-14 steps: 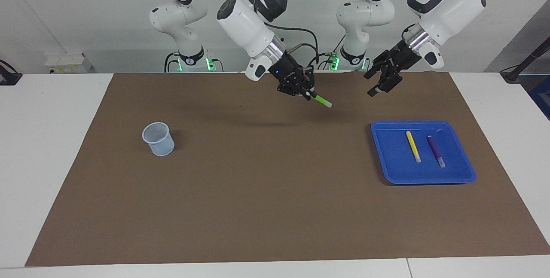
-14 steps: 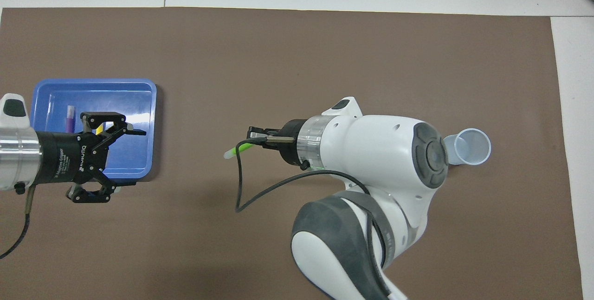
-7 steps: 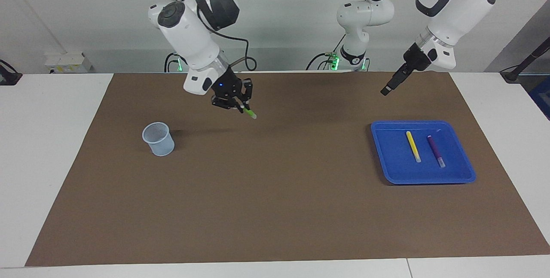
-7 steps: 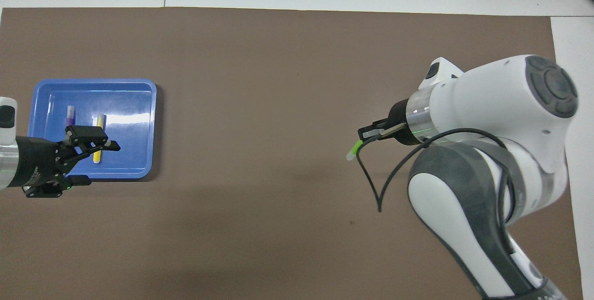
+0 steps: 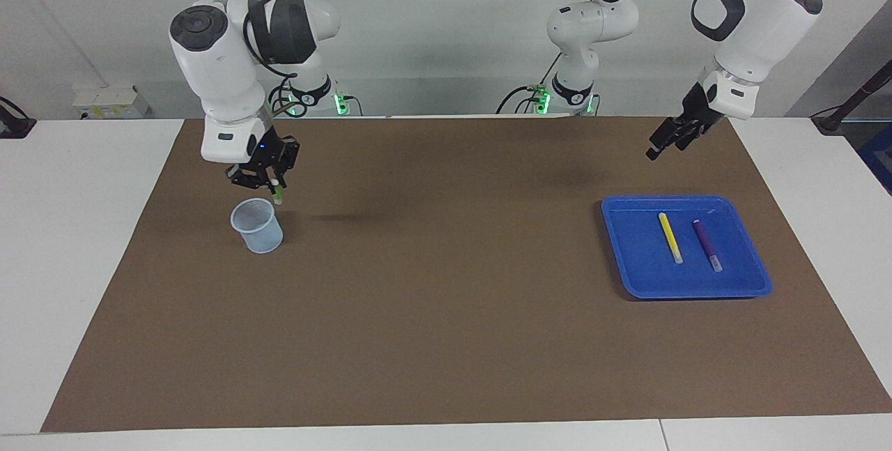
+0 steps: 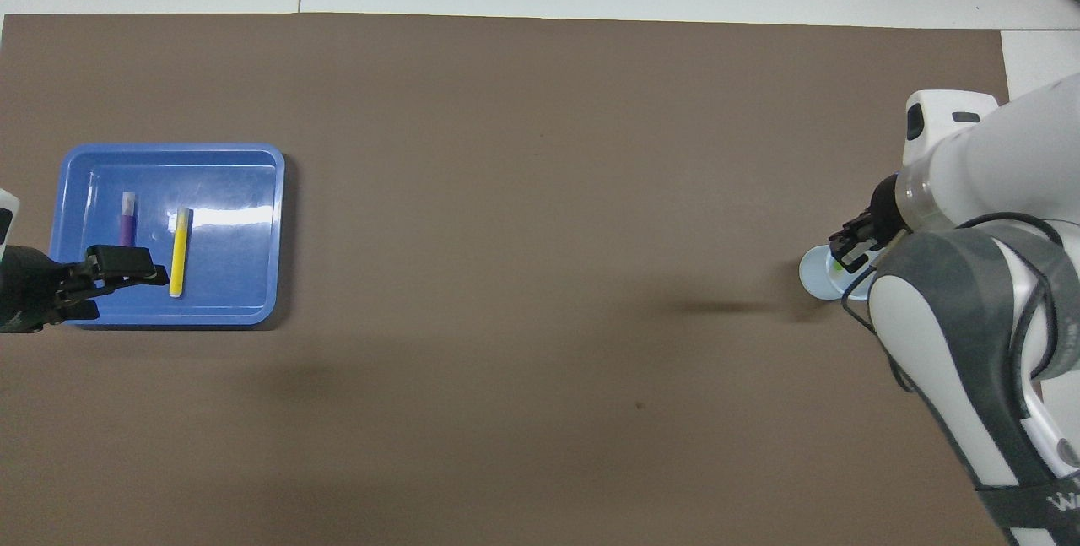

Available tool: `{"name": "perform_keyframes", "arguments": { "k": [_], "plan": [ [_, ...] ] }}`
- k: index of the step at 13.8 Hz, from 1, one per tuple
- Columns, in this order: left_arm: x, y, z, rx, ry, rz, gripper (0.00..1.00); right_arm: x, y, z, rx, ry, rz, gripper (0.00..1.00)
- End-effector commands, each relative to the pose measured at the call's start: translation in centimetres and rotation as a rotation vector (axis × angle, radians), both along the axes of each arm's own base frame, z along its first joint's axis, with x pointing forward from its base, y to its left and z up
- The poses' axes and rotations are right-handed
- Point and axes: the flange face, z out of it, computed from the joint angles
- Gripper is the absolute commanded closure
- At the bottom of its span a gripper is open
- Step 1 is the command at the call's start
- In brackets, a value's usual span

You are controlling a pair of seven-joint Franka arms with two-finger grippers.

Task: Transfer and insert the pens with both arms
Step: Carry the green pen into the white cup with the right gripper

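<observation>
Right gripper (image 5: 272,186): black two-finger tool on the white right arm (image 5: 223,88), raised over the cup (image 5: 257,226), pointing down. Fingertips pinched narrow on the green pen (image 5: 277,194). The pen hangs near upright, pale end lowest, just above the cup's rim on the side nearer the robots. In the overhead view the gripper (image 6: 852,246) covers part of the cup (image 6: 814,276); only a speck of green shows there.

Left gripper (image 5: 665,141): black two-finger tool on the white left arm (image 5: 749,19), held in the air over the tray's side nearest the robots, toward the left arm's end of the table. Jaws spread wide, nothing between them. In the overhead view it (image 6: 126,272) overlaps the tray's near edge.

Cup: pale blue, translucent, upright on the mat (image 5: 446,297), toward the right arm's end of the table.

Tray (image 5: 627,256): blue, shallow, rounded corners, flat on the mat toward the left arm's end.

Yellow pen (image 5: 670,237): lying flat in the tray, pale end farther from the robots.

Purple pen (image 5: 706,245): lying flat in the tray, beside the yellow pen and apart from it, roughly parallel, pale end farther from the robots; it is the one closer to the table's end.

Mat: brown, covering most of the white table (image 5: 83,228).
</observation>
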Motion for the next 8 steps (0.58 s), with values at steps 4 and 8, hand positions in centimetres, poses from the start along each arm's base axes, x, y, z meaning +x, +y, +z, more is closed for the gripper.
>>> {"name": "perform_keyframes", "arguments": {
  "k": [4,8],
  "plan": [
    [3.8,2.7,-6.2,0.062,-0.036,-0.157,0.03,-1.8,-3.5,-2.6,-0.053,-0.005,0.082,1.00],
    [5.6,3.3,-9.7,0.070,-0.060,-0.195,0.05,-1.8,-3.2,-4.9,-0.047,-0.035,0.076,1.00]
  ]
}}
